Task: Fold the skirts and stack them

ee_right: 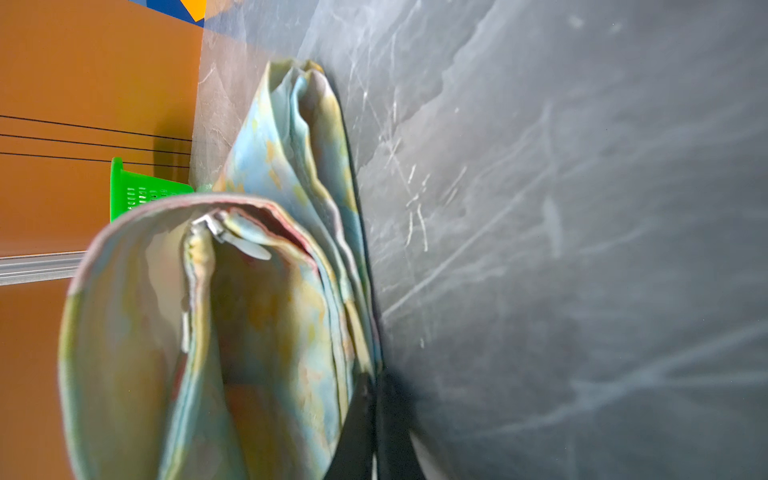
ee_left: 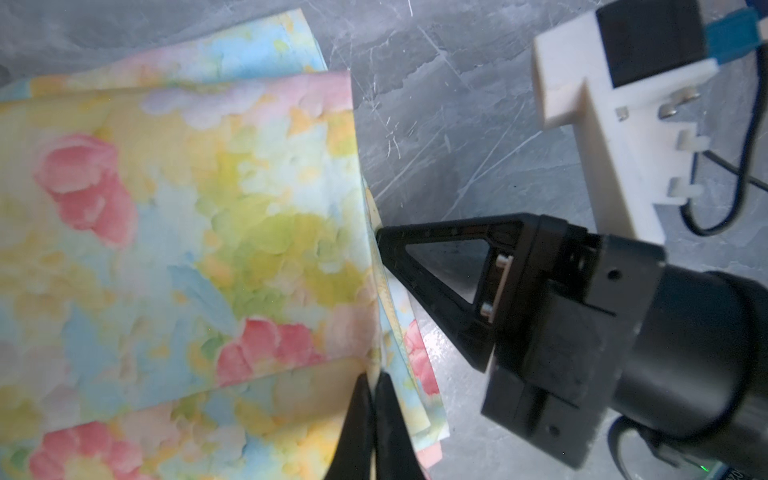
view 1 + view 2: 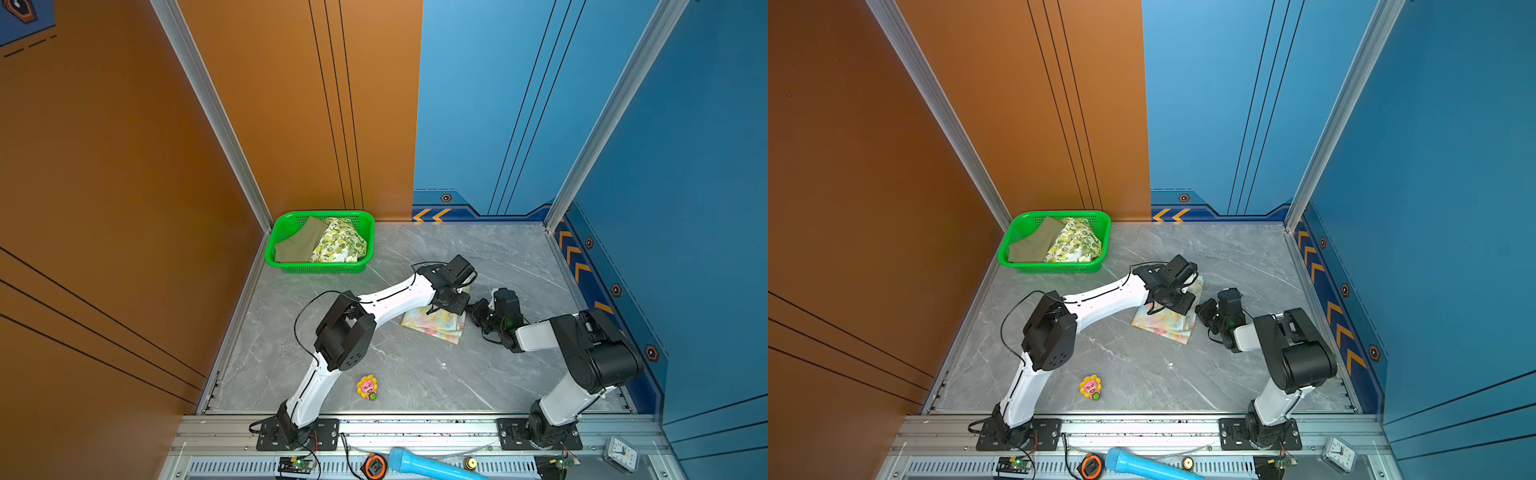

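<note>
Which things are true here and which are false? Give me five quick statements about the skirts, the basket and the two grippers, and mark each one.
1. The floral skirt lies folded on the table. True.
2. The olive skirt and the lemon skirt lie in the green basket. True.
3. The left gripper hangs open over the basket. False: it is shut on the floral skirt's edge.
4. The right gripper holds the lemon skirt. False: it is shut on the floral skirt's edge too.
5. The sunflower toy sits in the basket. False: it lies on the table, near the front.
</note>
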